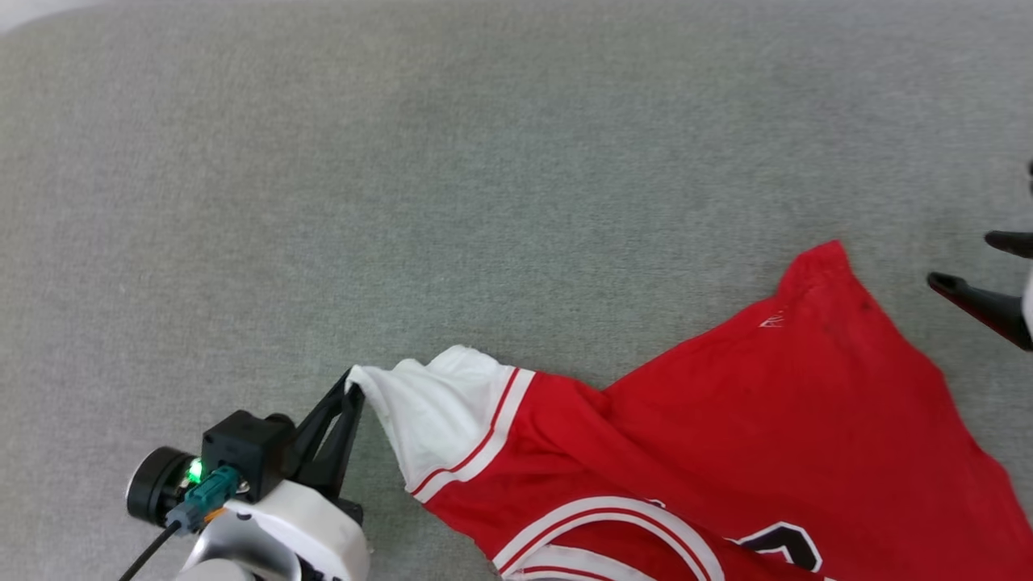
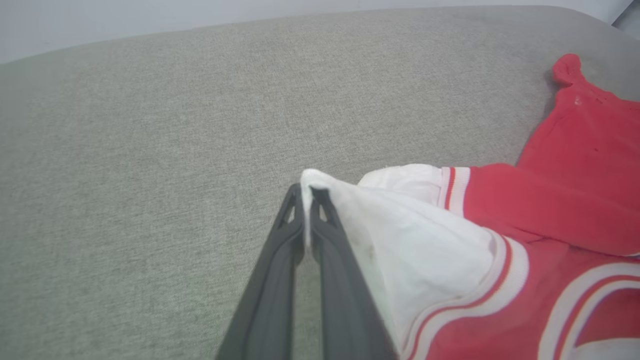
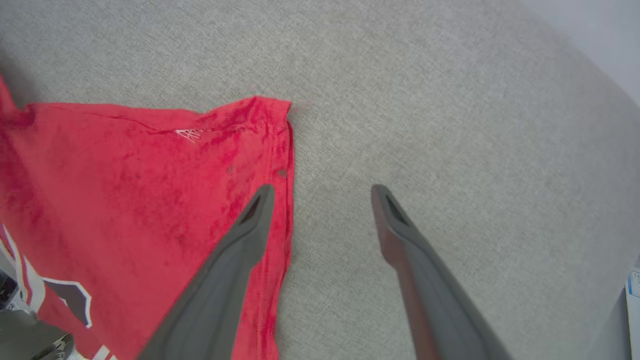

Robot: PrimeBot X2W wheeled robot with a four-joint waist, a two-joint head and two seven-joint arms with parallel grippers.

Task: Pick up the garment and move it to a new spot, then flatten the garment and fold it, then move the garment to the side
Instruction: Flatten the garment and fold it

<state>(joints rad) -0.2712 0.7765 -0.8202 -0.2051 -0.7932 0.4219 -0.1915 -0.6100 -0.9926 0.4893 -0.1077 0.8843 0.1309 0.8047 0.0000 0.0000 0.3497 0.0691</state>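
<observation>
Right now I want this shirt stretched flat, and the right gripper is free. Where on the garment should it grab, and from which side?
Probably the pointed red corner of the garment, approached from the bare grey fabric surface beside the open right gripper. That corner lies flat with free edges, opposite the white sleeve the left gripper pinches.
</observation>
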